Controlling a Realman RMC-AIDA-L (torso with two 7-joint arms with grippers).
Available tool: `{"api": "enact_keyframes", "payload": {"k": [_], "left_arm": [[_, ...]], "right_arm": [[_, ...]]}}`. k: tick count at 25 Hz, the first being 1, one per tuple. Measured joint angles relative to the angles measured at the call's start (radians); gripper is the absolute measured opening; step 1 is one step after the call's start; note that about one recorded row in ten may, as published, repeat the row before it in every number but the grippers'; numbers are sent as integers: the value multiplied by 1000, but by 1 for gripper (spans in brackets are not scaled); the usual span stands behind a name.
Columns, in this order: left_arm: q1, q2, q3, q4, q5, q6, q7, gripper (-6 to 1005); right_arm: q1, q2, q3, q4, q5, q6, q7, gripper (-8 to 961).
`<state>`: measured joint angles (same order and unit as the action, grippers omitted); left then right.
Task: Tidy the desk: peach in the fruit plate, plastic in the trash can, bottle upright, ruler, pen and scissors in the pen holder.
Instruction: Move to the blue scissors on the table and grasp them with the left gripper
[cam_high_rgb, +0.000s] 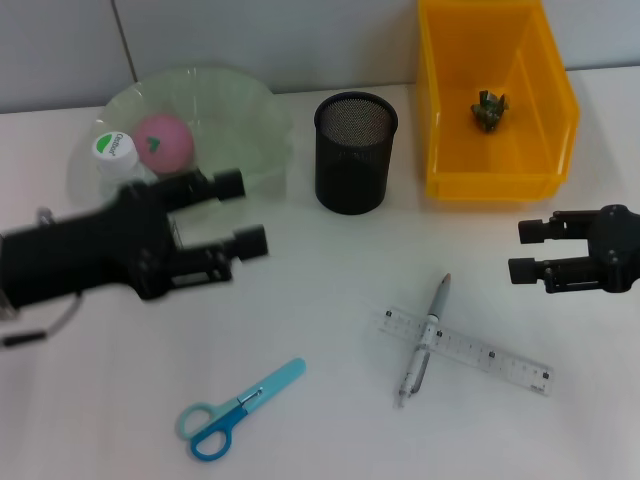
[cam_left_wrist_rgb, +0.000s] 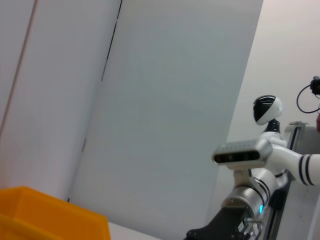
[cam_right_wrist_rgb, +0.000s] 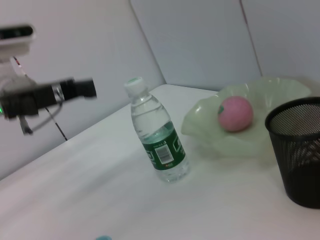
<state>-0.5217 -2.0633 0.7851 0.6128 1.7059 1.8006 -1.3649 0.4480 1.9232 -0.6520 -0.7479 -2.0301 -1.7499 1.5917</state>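
Observation:
The pink peach (cam_high_rgb: 162, 140) lies in the pale green fruit plate (cam_high_rgb: 240, 110) at the back left. The clear bottle (cam_right_wrist_rgb: 157, 140) stands upright beside the plate; its white cap (cam_high_rgb: 116, 147) shows just behind my left arm. My left gripper (cam_high_rgb: 243, 213) hovers open and empty in front of the plate. A crumpled plastic scrap (cam_high_rgb: 490, 110) lies in the yellow trash can (cam_high_rgb: 495, 175). The black mesh pen holder (cam_high_rgb: 355, 150) stands between plate and can. The pen (cam_high_rgb: 425, 335) lies across the clear ruler (cam_high_rgb: 465, 350). Blue scissors (cam_high_rgb: 235, 408) lie near the front. My right gripper (cam_high_rgb: 522, 250) is open at the right.
A grey wall runs along the table's back edge behind the plate and trash can. The left wrist view shows a corner of the trash can (cam_left_wrist_rgb: 50, 217) and a white robot (cam_left_wrist_rgb: 260, 150) beyond the table.

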Motion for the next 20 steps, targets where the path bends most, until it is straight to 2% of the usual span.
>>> {"api": "enact_keyframes", "payload": {"k": [4,11,15,18,19,20], "left_arm": [[1,-3,33,-140,11,-66,134,802],[18,-3,100,-167,11,-138,186,798],[16,3,171,-108,20,-177,137,797],[7,2,213,8,98,-201,7,795],[-7,1,230,80,160,-205,-88,795],[-7,1,230,80,160,-205,-88,794]], "right_arm": [[25,-13,-5,-4,-3,-17,9,759],[50,-25,-12,-18,-37,-42,16,759],[54,-25,-12,-27,-54,-59,9,760],[54,-26,-12,-36,-79,-87,-1,760],[54,-26,-12,-49,-97,-118,-3,760],[54,-26,-12,-49,-97,-118,-3,760]]}}
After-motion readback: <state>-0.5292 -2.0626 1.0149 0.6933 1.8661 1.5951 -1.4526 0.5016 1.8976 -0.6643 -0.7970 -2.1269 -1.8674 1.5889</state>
